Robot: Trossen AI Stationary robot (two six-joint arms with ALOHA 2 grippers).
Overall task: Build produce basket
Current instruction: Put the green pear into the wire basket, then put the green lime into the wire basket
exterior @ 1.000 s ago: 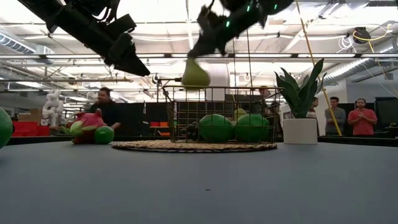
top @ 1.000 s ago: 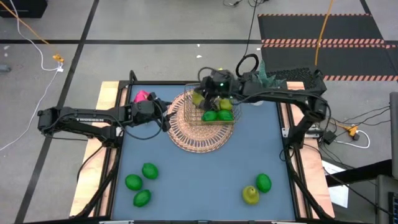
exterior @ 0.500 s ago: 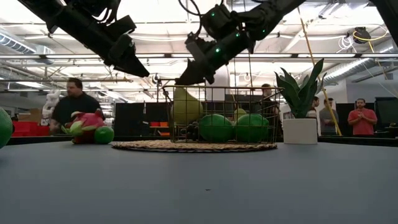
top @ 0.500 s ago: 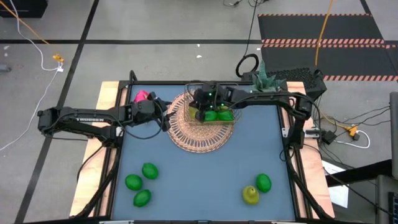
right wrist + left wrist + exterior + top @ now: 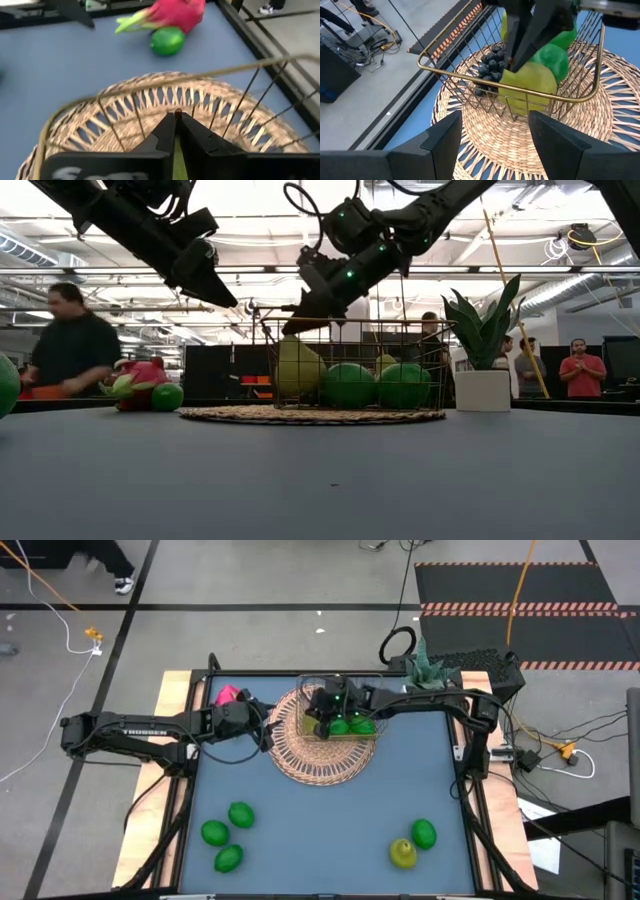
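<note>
Low view: a pear [image 5: 299, 367] was held in the basket [image 5: 352, 365], its stem pinched by the right claw [image 5: 297, 322]. Spread and empty, the left claw [image 5: 268, 726] was kept beside the basket.

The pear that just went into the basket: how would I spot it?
Find the round woven mat at the table's far middle; the wire basket stands on it. The pear lies in the basket under the right gripper, next to the dark grapes. It is paler and yellower than the limes beside it.
</note>
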